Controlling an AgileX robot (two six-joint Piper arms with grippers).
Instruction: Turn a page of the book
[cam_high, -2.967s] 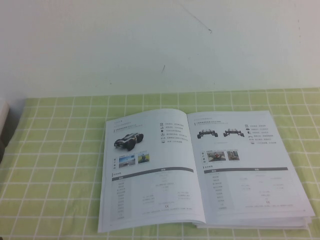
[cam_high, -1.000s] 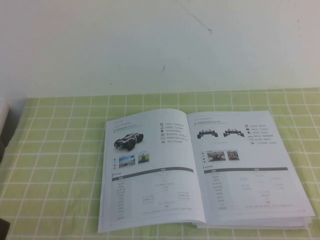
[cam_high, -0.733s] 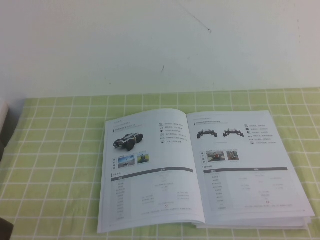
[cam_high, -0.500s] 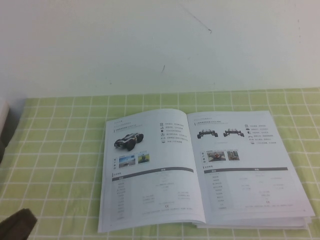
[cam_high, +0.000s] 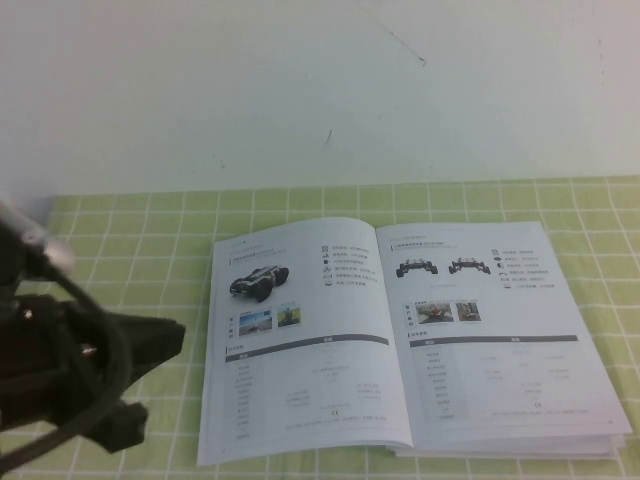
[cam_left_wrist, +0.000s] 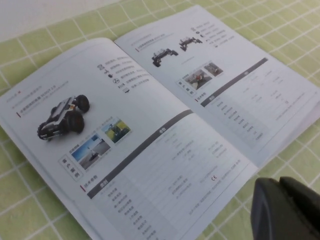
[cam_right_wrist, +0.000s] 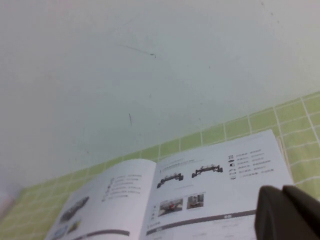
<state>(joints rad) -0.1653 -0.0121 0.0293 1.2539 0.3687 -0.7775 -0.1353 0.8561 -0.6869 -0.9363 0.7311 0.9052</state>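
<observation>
The book (cam_high: 400, 340) lies open and flat on the green checked cloth. Its right-hand page (cam_high: 490, 340) has two small black chassis pictures above a grey-barred table. The left-hand page (cam_high: 300, 350) has one black-and-white vehicle. My left gripper (cam_high: 165, 338) is shut and empty, just left of the book's left edge and apart from it. In the left wrist view the book (cam_left_wrist: 150, 115) fills the frame, with the gripper (cam_left_wrist: 280, 182) off its near corner. My right gripper (cam_right_wrist: 282, 191) is shut and empty out in front of the book's near edge. It is out of the high view.
The green checked cloth (cam_high: 120, 250) covers the table up to a white wall (cam_high: 320, 90) at the back. The left arm's dark body and cables (cam_high: 50, 370) fill the near left corner.
My left arm has come into the high view from the near left corner and risen toward the book's left edge. The book and its pages have not moved.
</observation>
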